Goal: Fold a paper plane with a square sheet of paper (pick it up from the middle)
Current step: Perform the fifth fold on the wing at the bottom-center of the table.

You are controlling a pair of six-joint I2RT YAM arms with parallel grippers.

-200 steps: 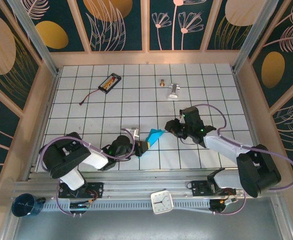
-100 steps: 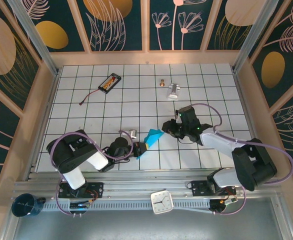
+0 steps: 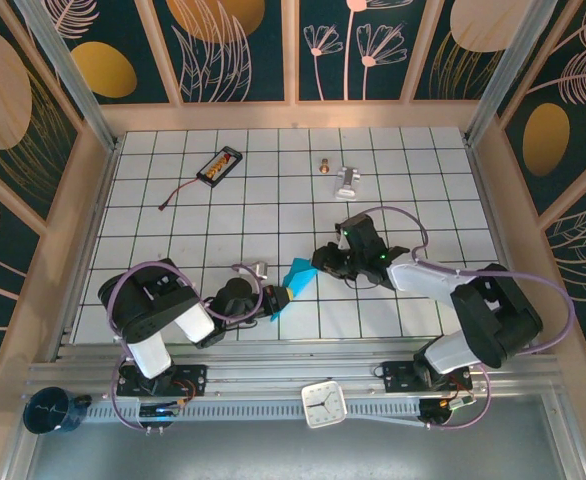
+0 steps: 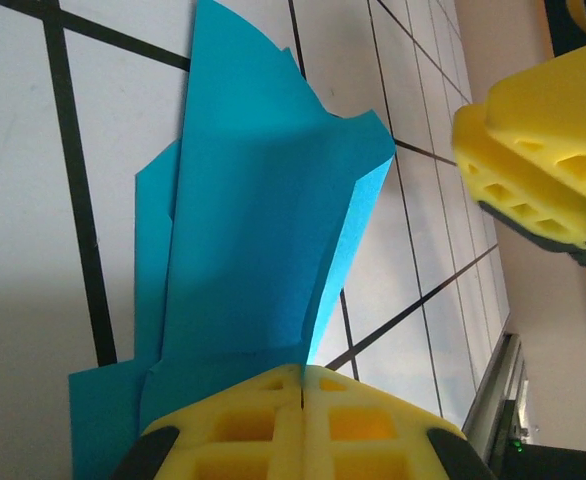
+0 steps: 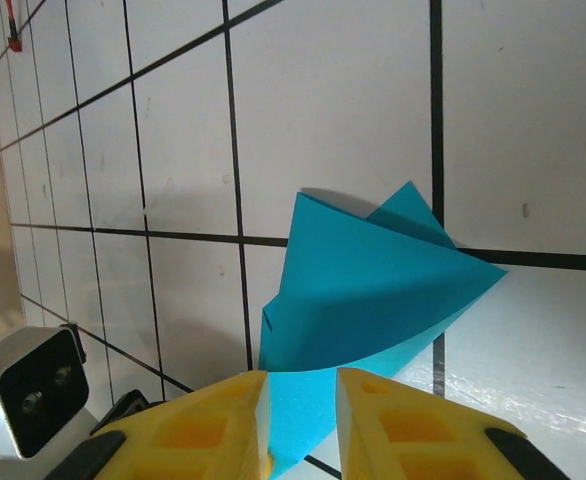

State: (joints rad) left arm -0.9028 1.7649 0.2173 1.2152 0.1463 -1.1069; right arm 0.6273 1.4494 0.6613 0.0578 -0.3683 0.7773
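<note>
The teal-blue sheet of paper (image 3: 295, 276) is folded in several layers into a pointed, dart-like form and stands tilted just above the grid table. My left gripper (image 3: 273, 298) is shut on its near lower end; in the left wrist view the yellow pads (image 4: 233, 430) meet on the paper (image 4: 263, 220). My right gripper (image 3: 320, 262) is at the paper's far upper end. In the right wrist view its jaws (image 5: 301, 390) stand a little apart, astride the paper's edge (image 5: 373, 290), with a gap showing. Its yellow fingers (image 4: 533, 170) appear at the right of the left wrist view.
A black battery pack (image 3: 220, 165) with a wire lies at the back left. A silver metal piece (image 3: 347, 181) and a small brass part (image 3: 324, 166) lie at the back centre. A clock (image 3: 324, 404) and a blue cup (image 3: 51, 411) sit by the near rail.
My right gripper has moved left, up to the paper's far end. The left gripper and the paper have shifted slightly left, the grip unchanged.
</note>
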